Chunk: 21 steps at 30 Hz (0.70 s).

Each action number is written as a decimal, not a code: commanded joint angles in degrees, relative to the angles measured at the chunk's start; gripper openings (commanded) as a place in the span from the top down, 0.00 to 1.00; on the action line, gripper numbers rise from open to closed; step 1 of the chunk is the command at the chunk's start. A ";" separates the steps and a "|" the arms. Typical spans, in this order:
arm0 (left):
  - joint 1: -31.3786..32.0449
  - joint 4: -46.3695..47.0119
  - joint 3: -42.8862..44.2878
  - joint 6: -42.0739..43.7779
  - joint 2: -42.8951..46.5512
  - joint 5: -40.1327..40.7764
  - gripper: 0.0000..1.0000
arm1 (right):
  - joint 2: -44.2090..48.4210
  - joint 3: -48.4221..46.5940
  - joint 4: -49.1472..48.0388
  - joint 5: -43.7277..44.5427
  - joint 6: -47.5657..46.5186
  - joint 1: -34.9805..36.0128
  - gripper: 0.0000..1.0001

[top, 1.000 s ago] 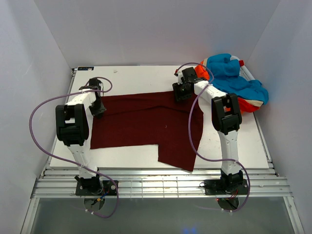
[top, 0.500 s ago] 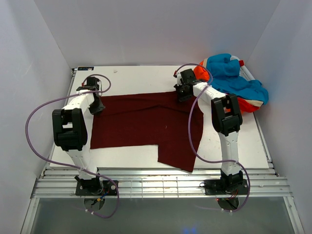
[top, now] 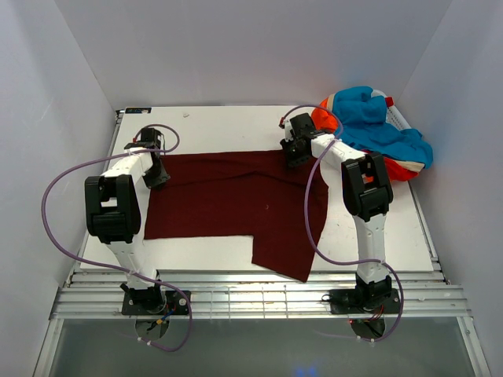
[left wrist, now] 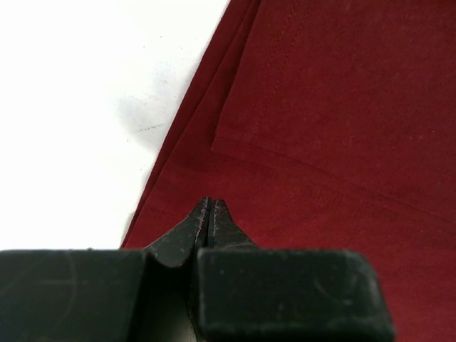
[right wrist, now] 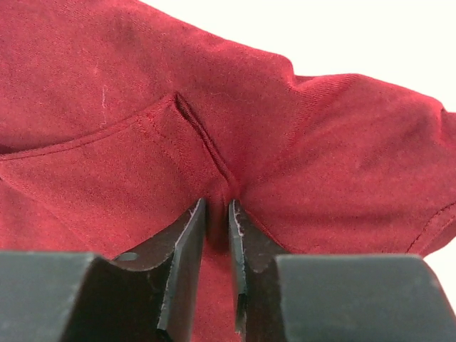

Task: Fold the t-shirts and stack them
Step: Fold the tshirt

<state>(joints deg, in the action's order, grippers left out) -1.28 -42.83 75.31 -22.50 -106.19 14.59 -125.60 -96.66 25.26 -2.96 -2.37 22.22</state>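
Across the middle of the white tabletop (top: 220, 126), one dark maroon cloth t-shirt (top: 236, 196) is lying flat. One crumpled heap of orange-red and turquoise-blue shirts (top: 377, 133) is sitting at the far right corner. I am reaching both arms forward to the maroon shirt's far edge. My right end effector (right wrist: 217, 203) is pinching a ridge of it. My left end effector (left wrist: 211, 202) is pressing closed at its left edge; I cannot tell whether it is gripping cloth.

The white desk (top: 228, 129) lies bare beyond the dark maroon cloth t-shirt (top: 236, 196); a crumpled turquoise-and-orange shirt heap (top: 377, 129) fills its far-right corner.
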 commanded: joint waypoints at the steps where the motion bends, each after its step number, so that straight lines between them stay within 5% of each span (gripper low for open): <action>1: 0.31 1.08 -0.34 0.18 2.92 0.35 0.91 | 2.82 0.95 0.85 -0.20 -0.70 0.37 0.74; 17: 0.31 1.26 -1.48 0.18 4.59 -0.17 0.91 | 4.40 0.69 2.25 1.20 -0.79 0.63 0.62; 21: 0.31 1.43 -1.92 0.18 4.94 -0.18 0.91 | 4.49 0.51 2.69 1.12 -0.97 0.63 0.71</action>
<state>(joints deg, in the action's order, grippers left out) -1.26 -42.33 74.06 -22.50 -105.30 14.52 -124.53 -96.55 26.89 -2.31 -2.59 22.59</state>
